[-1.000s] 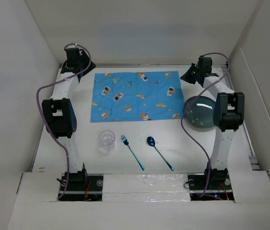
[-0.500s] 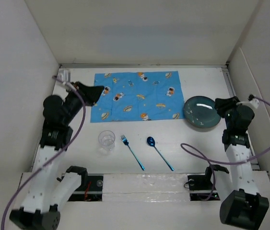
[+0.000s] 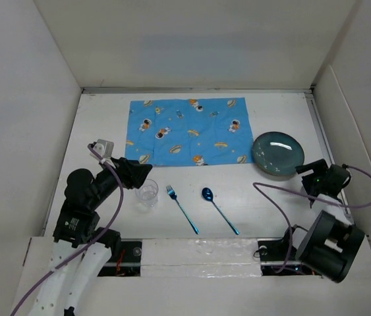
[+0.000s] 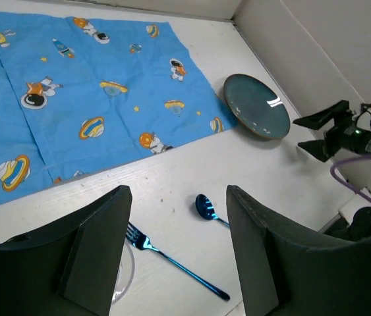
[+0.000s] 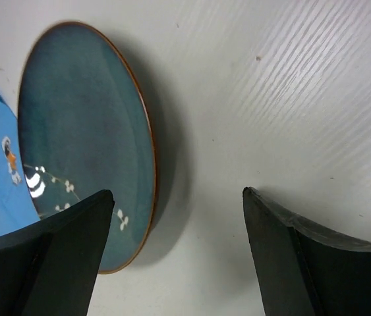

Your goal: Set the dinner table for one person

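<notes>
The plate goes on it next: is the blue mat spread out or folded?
Spread out: the blue mat lies open and flat on the table, its printed face showing, nothing on it.

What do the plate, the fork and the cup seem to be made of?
Plate: likely glazed ceramic, glossy teal with bright reflections. Fork: probably metal, shiny blue finish. Cup: clear glass or plastic; the table shows through.

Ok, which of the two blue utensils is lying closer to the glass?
The fork, its tines right beside the glass; the spoon lies farther to the right.
</notes>
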Robot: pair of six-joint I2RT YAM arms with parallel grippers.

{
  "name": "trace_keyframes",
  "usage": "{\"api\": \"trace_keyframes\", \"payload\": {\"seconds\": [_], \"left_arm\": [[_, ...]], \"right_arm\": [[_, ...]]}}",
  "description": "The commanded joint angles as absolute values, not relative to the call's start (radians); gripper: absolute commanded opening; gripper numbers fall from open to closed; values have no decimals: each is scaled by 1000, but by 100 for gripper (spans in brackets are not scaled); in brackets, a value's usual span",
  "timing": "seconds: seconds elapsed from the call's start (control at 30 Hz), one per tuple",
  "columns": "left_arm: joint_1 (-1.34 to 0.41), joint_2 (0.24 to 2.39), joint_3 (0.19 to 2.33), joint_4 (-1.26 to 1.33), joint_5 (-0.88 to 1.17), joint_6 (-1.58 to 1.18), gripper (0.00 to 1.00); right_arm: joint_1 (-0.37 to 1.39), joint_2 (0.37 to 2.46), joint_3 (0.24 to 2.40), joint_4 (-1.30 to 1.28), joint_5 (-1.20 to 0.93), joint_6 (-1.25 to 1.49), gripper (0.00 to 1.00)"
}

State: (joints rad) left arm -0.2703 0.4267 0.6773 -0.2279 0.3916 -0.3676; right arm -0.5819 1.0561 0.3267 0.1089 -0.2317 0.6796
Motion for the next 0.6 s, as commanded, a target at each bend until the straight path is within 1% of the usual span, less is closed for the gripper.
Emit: {"api": "trace_keyframes", "payload": {"seconds": [0.0,0.1,0.2,0.23,0.3,0.37,0.5,0.53,0.57], "left_arm": [[-301,388,683,-199,396,-330,57],[-310,379,678,-201,394,-333,57],[-319,368,677,-206,382,-339,57],[-319,367,676,-209,377,-341,57],[-331,364,678,-216,361,-342,57],[-341,362,678,-221,350,-348,57],[-350,364,681,-229,328,-353,57],[-350,365,681,-229,324,-356,57],[-350,364,681,-233,319,-359,57]], "right_arm": [[-588,1169,321,325,-380,704,84],[-588,1290,319,417,-402,759,80],[-588,1345,319,471,-411,784,78],[-588,1357,318,488,-413,798,74],[-577,1394,318,520,-410,847,70],[-568,1419,313,547,-402,891,62],[-558,1508,311,632,-403,951,53],[-558,1553,311,641,-406,968,47],[-580,1569,301,678,-432,992,46]]}}
